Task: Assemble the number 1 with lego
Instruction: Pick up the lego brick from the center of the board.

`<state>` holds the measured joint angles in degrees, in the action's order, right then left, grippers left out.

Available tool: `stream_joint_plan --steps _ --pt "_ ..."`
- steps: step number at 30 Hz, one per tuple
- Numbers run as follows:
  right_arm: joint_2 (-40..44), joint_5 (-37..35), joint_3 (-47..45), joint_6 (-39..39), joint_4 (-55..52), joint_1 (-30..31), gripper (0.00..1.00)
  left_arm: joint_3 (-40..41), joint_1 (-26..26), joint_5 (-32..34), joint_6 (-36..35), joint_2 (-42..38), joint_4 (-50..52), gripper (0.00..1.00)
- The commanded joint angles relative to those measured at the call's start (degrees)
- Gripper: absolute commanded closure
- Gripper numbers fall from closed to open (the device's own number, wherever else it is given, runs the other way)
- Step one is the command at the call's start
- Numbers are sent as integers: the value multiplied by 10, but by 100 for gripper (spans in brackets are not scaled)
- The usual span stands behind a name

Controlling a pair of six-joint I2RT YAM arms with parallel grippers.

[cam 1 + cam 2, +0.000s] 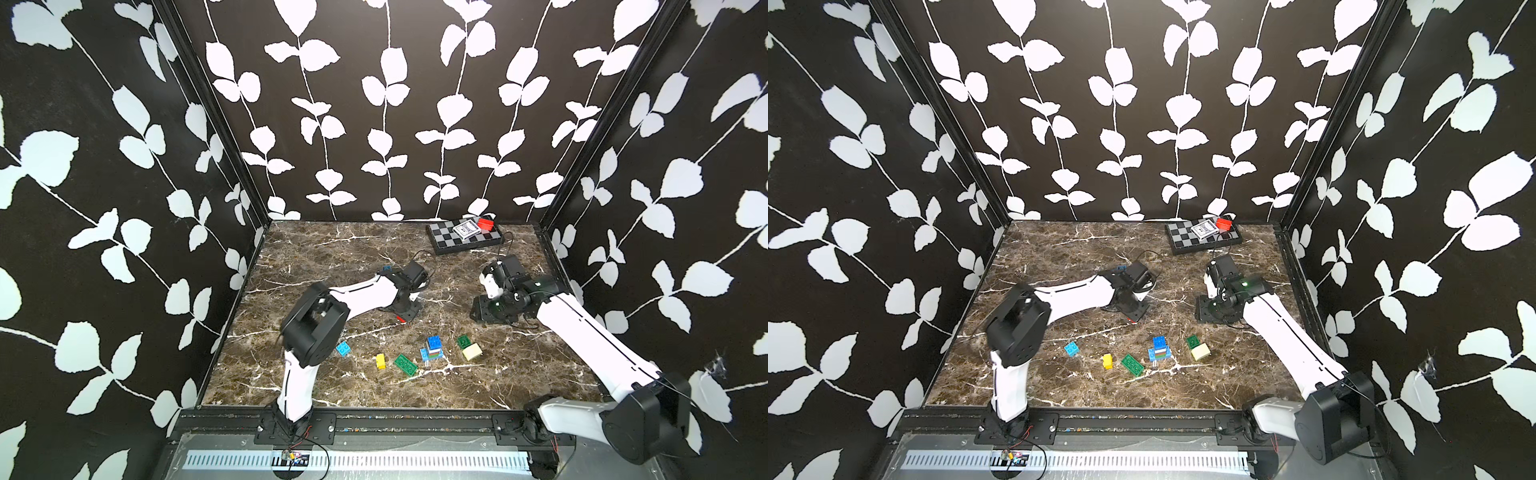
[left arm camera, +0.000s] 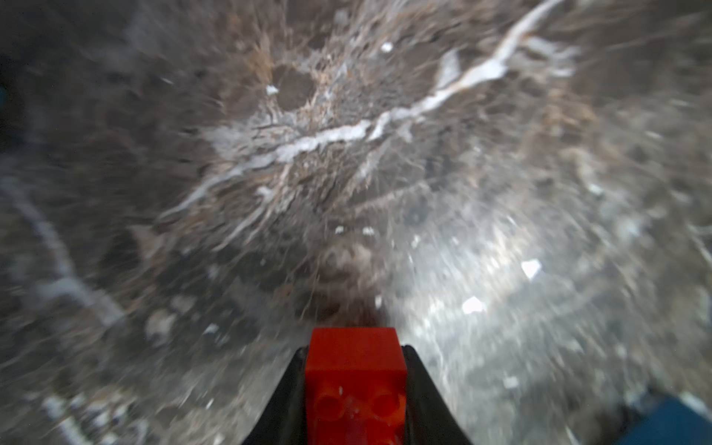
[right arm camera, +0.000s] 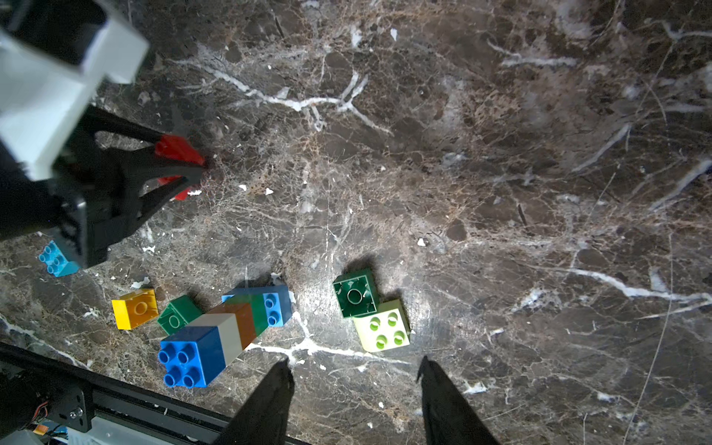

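My left gripper is shut on a red lego brick, its black jaws pressed against both sides. In the right wrist view that gripper holds the red brick low over the marble, beyond the other bricks. A leaning stack has a blue brick on top, then white, orange and green, on a light blue base. Around it lie a light blue brick, a yellow one, a green oblong, a dark green square and a cream one. My right gripper hangs open above them, holding nothing.
A chessboard at the back right carries a card pack and a red box. Patterned walls close three sides. A black rail runs along the front edge, bearing both arm bases.
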<state>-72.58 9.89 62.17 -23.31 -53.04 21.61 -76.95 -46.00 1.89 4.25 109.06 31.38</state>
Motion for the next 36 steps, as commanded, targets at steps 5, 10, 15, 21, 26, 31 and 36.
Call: stream_joint_plan --steps 5,10,15,21,26,31,36 --pt "1 3 -23 7 6 -4 47 83 -14 -107 -171 -180 -71 75" --pt "-3 3 -23 8 10 -6 47 63 -47 -147 -232 -206 -19 75" --pt "1 -1 -27 8 10 -9 47 -24 -90 -140 -272 -163 110 76" --pt "14 -1 -40 5 8 -19 47 -111 -116 -109 -264 -104 213 74" --pt "20 4 -48 1 10 -32 47 -169 -134 -86 -235 -60 264 72" --pt "27 10 -61 1 7 -47 47 -203 -157 -49 -219 -22 304 71" --pt "29 26 -68 -5 14 -62 47 -207 -176 -32 -201 -15 295 71"
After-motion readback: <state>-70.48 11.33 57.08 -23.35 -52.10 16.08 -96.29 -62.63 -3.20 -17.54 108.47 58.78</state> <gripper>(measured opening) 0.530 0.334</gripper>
